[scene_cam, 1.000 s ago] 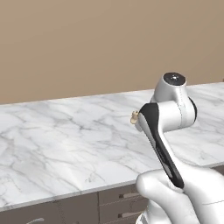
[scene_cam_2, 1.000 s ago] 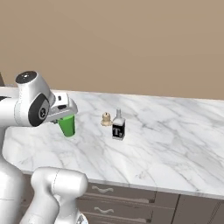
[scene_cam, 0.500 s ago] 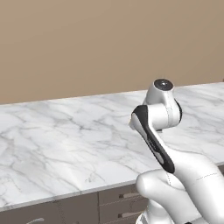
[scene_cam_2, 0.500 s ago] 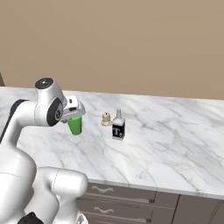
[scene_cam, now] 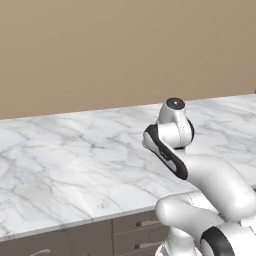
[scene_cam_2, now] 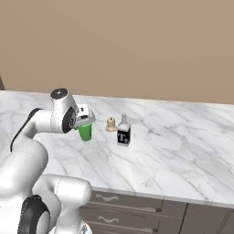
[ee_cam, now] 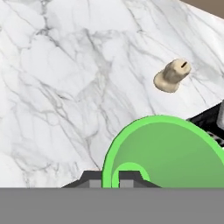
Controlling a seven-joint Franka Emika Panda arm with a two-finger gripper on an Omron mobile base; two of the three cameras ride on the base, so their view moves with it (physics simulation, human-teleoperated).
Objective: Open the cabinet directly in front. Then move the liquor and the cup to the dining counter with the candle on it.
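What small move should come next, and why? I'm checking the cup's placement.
Probably lower the green cup a little, then let go: the end effector is shut on its rim over the marble counter, beside the candle and liquor bottle.

White, rounded arm (scene_cam: 210,175) of glossy links rising from lower right of left base view. Dark grey joint bands, a black strip along one link, a dark round cap with pale centre on top.

Even, bright, flat rendered light; no glare. No visible shadows under bottle (scene_cam_2: 123,131) and candle (ee_cam: 172,76) on counter (scene_cam_2: 183,151). All sharp, undistorted.
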